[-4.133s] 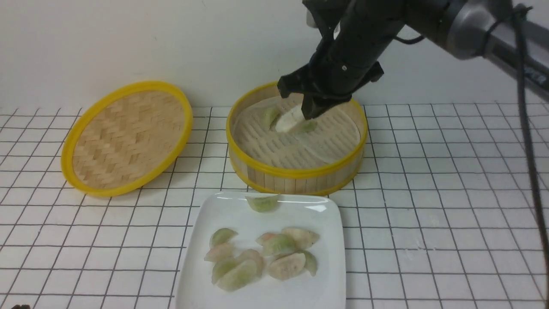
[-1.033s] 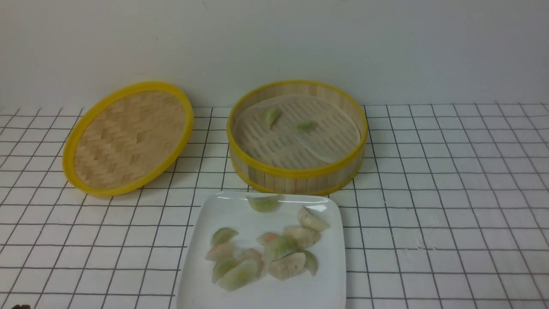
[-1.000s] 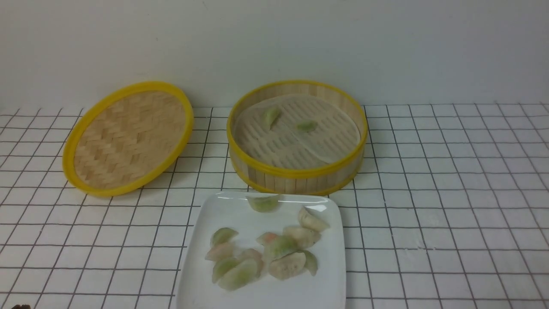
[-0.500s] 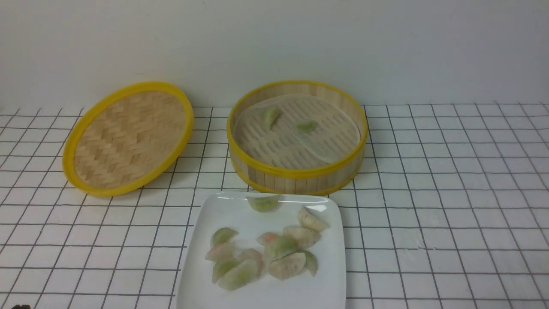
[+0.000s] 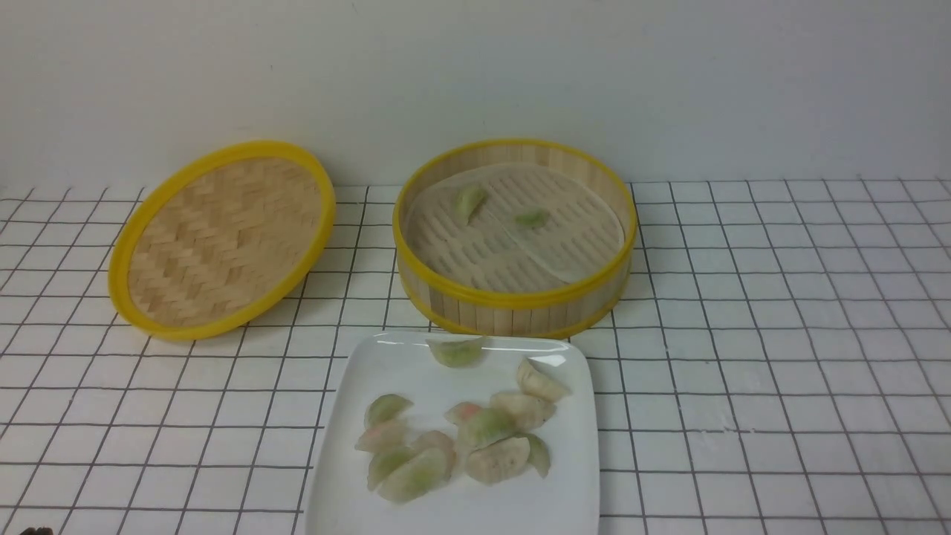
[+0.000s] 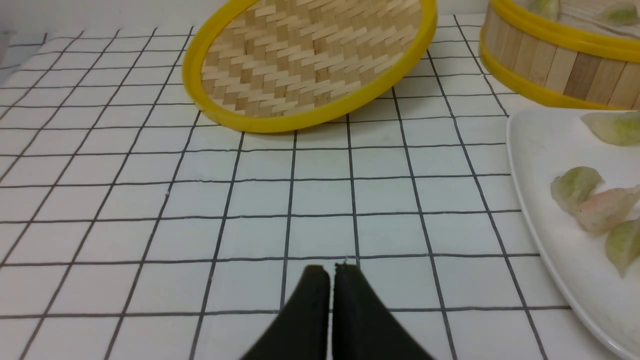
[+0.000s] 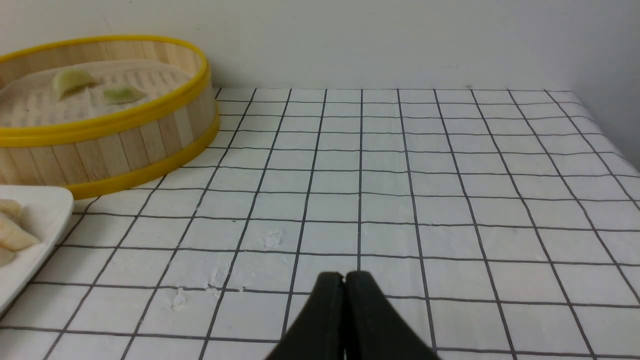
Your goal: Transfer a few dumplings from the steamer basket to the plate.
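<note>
The steamer basket (image 5: 513,301) stands at the back middle and holds two pale green dumplings (image 5: 470,201) on its liner. The white square plate (image 5: 572,490) lies in front of it with several dumplings (image 5: 487,427) on it. Neither arm shows in the front view. My left gripper (image 6: 330,270) is shut and empty over bare tiles, left of the plate (image 6: 540,150). My right gripper (image 7: 344,276) is shut and empty over bare tiles, right of the basket (image 7: 150,135) and the plate's corner (image 7: 45,210).
The woven bamboo lid (image 5: 219,238) with a yellow rim lies tilted left of the basket; it also shows in the left wrist view (image 6: 310,60). A wall stands close behind. The table's right edge (image 7: 620,150) shows in the right wrist view.
Four seconds ago the right gripper was in the basket at a whitish dumpling. That dumpling now lies on the plate's far right, and the arm has left the front view. Nothing moved in the last second.
</note>
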Controlling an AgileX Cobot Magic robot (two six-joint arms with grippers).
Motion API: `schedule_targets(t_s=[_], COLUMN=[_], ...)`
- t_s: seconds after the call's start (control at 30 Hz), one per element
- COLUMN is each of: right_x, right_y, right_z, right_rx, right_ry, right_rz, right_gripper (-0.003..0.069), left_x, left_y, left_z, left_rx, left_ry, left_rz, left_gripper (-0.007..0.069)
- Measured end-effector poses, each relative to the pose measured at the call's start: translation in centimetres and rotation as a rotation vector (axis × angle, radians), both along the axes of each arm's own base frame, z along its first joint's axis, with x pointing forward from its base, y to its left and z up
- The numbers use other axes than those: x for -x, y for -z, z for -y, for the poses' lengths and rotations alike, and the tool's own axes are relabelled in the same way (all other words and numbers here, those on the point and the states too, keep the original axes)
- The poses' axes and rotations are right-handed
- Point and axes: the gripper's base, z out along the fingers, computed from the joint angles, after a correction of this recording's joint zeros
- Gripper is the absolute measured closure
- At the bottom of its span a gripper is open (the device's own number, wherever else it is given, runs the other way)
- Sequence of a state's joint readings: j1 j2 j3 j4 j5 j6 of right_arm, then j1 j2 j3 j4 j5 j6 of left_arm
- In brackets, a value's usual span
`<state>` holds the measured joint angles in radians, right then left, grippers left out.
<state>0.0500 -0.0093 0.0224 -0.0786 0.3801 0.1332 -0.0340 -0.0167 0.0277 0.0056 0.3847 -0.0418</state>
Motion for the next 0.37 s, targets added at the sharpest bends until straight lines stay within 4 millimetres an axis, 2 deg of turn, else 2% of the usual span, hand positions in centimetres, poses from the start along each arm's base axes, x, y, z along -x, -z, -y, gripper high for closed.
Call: schedule_targets(t_s=[0.37], right_x=[0.00], right_y=[0.00], right_z=[0.00], right_rx=[0.000], right_ry=[0.000], right_rz=[0.000], right_gripper=[0.0673], left_x=[0.00], left_y=[0.00], left_z=[0.00], left_rx=[0.000], left_ry=[0.000], left_rz=[0.000], left_gripper=[0.0631])
